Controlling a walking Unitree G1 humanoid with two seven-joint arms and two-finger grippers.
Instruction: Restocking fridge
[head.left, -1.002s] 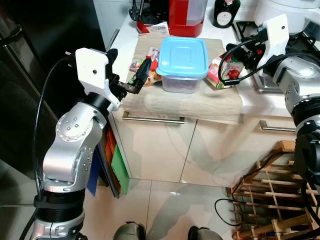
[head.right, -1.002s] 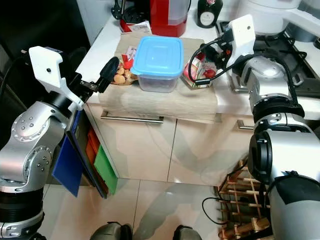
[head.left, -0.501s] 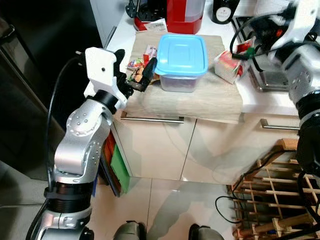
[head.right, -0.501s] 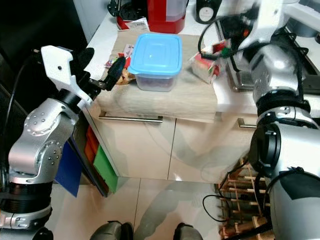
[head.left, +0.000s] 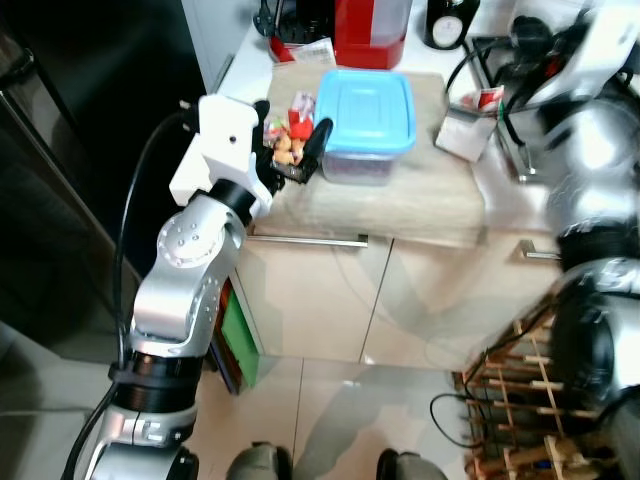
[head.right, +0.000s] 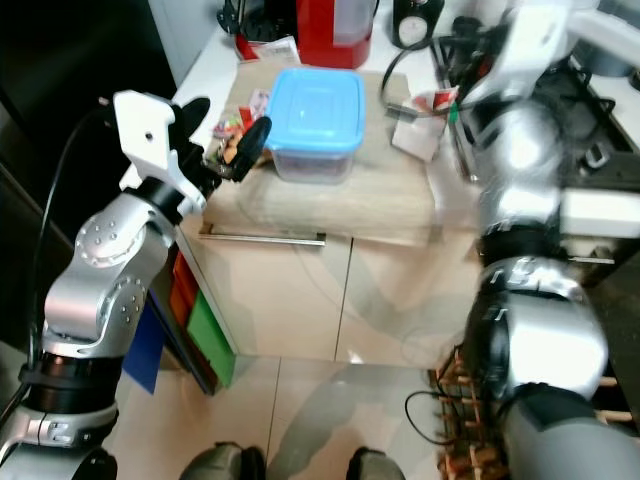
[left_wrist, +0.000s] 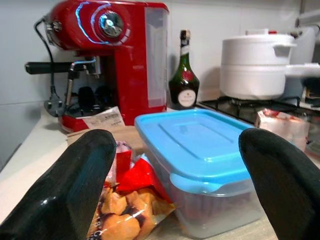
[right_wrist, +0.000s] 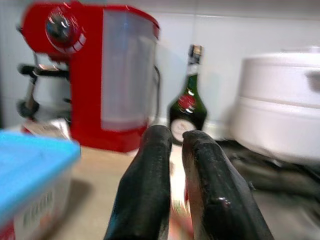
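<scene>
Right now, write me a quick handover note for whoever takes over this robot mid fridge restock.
Left gripper: open, fingers either side of the snack bag, beside the blue-lidded container, touching neither.
Right gripper: fingers nearly closed and empty near the small red-and-white carton, which still sits at the edge of the wooden board; the view is blurred, so confirm.
Container and snack bag sit on the board, in front of the red coffee machine.
Not done yet: the carton pickup.
Left: pick up the carton and carry it to the fridge, then take the container and snack bag.

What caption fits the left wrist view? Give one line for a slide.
Left gripper open before a blue-lidded container, snack bag beside it, red coffee machine behind.
</scene>
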